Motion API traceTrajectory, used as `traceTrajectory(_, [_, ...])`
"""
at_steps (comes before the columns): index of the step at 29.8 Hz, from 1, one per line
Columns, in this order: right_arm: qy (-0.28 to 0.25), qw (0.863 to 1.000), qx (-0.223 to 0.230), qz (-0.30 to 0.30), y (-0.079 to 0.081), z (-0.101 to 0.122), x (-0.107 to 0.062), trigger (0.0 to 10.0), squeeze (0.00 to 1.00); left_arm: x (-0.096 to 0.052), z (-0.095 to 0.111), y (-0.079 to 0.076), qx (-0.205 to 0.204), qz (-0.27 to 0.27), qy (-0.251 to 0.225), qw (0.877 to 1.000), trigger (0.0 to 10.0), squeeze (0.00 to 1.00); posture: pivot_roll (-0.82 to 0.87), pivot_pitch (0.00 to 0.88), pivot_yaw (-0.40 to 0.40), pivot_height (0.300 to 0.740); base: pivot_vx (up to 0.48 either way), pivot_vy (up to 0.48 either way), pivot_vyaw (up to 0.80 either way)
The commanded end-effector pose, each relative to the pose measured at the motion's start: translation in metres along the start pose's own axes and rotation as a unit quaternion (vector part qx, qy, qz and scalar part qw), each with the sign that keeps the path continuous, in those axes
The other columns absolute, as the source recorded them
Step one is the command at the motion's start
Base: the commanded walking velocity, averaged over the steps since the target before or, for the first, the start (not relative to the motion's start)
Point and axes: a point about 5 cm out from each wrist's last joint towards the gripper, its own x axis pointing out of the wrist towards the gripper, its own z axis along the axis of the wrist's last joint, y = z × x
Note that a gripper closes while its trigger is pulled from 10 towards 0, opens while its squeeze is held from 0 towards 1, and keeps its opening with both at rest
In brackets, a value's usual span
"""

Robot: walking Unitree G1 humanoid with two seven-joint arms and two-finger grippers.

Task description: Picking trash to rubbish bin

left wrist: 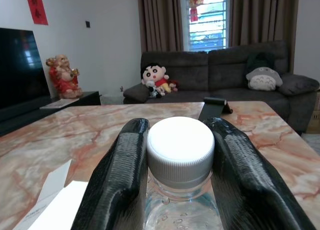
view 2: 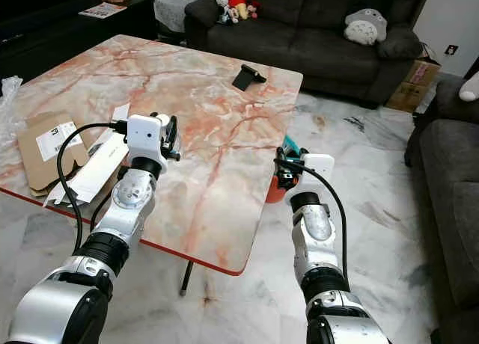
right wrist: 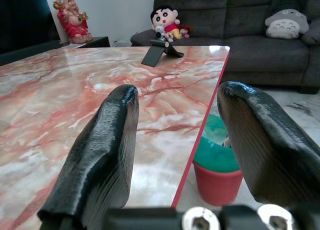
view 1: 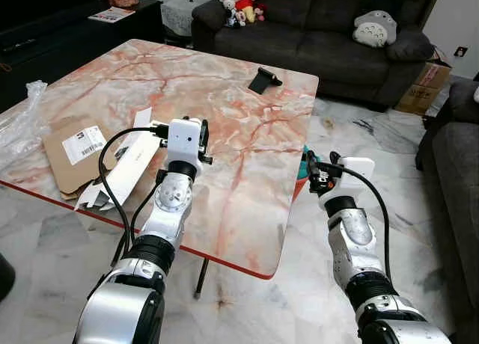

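Bottle (left wrist: 180, 190), clear plastic with white cap, gripped upright in left hand (left wrist: 177, 155); red bin with green liner (right wrist: 218, 165) lies right, beside open right hand (right wrist: 200, 130).

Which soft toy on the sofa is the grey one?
The round grey toy on the sofa's right side. The other toy has black hair and red clothes.

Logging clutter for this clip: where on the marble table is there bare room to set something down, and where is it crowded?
Bare marble runs across the table middle and far left, bordered by the black stand and the right edge above the red bin. It is crowded at the near-left corner: cardboard, white paper, clear plastic bag, and the left gripper holding a bottle.
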Motion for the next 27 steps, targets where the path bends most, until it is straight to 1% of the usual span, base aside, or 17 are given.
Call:
traceTrajectory(1, [-0.018,1.000,0.002,-0.005,-0.0018,0.0095,0.0048,10.0,0.00,0.0047,0.0089,-0.0032,0.002,-0.007,-0.017,1.000,10.0,0.00,0.19,0.000,-0.094,0.740,0.000,0.000,0.00])
traceTrajectory(16, [-0.019,1.000,0.002,-0.005,-0.0016,0.0094,0.0045,10.0,0.00,0.0042,0.0098,-0.0029,0.003,-0.009,-0.017,1.000,10.0,0.00,0.19,0.000,-0.094,0.740,0.000,0.000,0.00])
traceTrajectory(27, [-0.017,1.000,0.001,-0.005,-0.0020,0.0088,0.0044,10.0,0.00,0.0043,0.0096,-0.0036,0.003,-0.009,-0.015,1.000,10.0,0.00,0.19,0.000,-0.094,0.740,-0.252,0.000,0.00])
